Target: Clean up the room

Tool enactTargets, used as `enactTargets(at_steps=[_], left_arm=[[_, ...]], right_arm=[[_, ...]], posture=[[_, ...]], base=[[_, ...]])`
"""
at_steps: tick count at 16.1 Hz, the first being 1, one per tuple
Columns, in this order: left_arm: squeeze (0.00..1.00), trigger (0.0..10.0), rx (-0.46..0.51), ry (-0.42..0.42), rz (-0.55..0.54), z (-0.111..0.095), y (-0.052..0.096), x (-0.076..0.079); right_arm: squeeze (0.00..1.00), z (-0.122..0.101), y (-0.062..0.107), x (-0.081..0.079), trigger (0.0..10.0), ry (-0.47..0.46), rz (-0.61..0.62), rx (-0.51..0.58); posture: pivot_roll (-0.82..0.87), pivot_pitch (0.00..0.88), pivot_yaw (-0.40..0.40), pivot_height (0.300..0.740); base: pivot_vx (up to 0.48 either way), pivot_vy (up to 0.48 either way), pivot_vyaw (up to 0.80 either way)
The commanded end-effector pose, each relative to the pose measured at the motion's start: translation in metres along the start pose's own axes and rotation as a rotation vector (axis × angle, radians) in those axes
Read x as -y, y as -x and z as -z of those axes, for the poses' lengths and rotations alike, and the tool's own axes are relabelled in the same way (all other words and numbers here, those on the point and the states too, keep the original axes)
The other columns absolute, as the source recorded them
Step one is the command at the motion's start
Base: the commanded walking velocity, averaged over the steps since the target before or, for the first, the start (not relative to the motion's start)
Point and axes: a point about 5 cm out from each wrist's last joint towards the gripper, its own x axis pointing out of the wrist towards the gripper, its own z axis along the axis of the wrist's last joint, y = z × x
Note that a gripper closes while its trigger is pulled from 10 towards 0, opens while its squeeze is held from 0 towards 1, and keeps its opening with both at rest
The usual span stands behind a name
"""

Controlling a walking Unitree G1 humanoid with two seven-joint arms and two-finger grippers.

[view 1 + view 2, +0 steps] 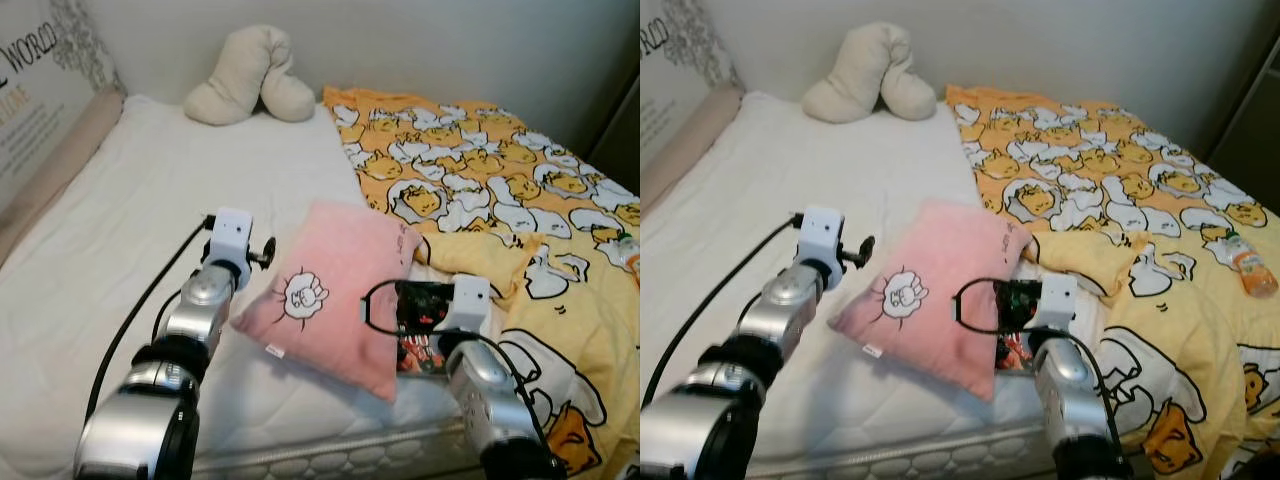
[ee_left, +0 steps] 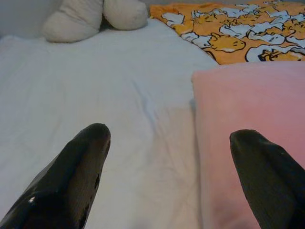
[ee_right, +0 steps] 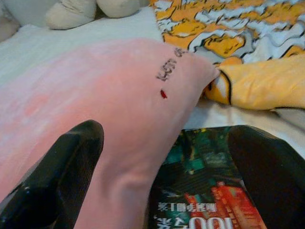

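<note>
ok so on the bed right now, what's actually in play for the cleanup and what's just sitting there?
In play:
- pink pillow, both open grippers at it: left gripper at its edge, right gripper over its corner
- book partly under the pillow

Lying about:
- yellow patterned blanket
- cream cushion
- bottle on the blanket
- white mattress

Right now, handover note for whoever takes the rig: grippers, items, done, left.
Left gripper: open, empty, at the pink pillow's left edge over the white mattress.
Right gripper: open, empty, one finger over the pillow's right edge, the other over the dark book.
Items: pillow lies flat near the bed's front edge; book is beside it, partly tucked under its right side. Yellow patterned blanket is rumpled across the right half. Cream plush sits at the head. Orange bottle lies on the blanket, far right.
Done: nothing grasped.
Left: probably pillow, book, bottle, blanket.
</note>
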Motion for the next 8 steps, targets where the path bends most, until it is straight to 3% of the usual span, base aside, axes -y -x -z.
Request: enactTargets(at_steps=[1,2,5,7,8], left_arm=[[0.00,10.0,-0.043,0.011,0.028,0.002,-0.002,0.006],[0.00,10.0,-0.058,0.008,0.047,0.000,-0.004,0.010],[0.00,10.0,-0.111,0.000,0.121,-0.009,-0.009,0.016],[0.00,10.0,-0.143,0.033,0.197,-0.009,-0.009,0.018],[0.00,10.0,-0.186,0.015,0.233,-0.004,-0.007,0.019]], right_arm=[[0.00,0.003,-0.003,0.004,10.0,-0.058,0.010,-0.033],[0.00,0.004,-0.004,0.004,10.0,-0.086,0.005,-0.040],[0.00,-0.004,-0.021,-0.017,10.0,-0.221,-0.049,-0.041],[0.00,-0.001,-0.023,-0.037,10.0,-0.267,-0.122,-0.057],[0.00,0.007,-0.024,-0.049,10.0,-0.348,-0.151,-0.094]], posture=[[0.14,0.070,-0.061,0.740],[0.14,0.089,-0.060,0.740],[0.12,0.111,-0.057,0.740],[0.12,0.124,-0.049,0.740],[0.11,0.133,-0.044,0.740]], base=[[0.000,0.000,0.00],[0.000,0.000,0.00],[0.000,0.000,0.00],[0.000,0.000,0.00],[0.000,0.000,0.00]])
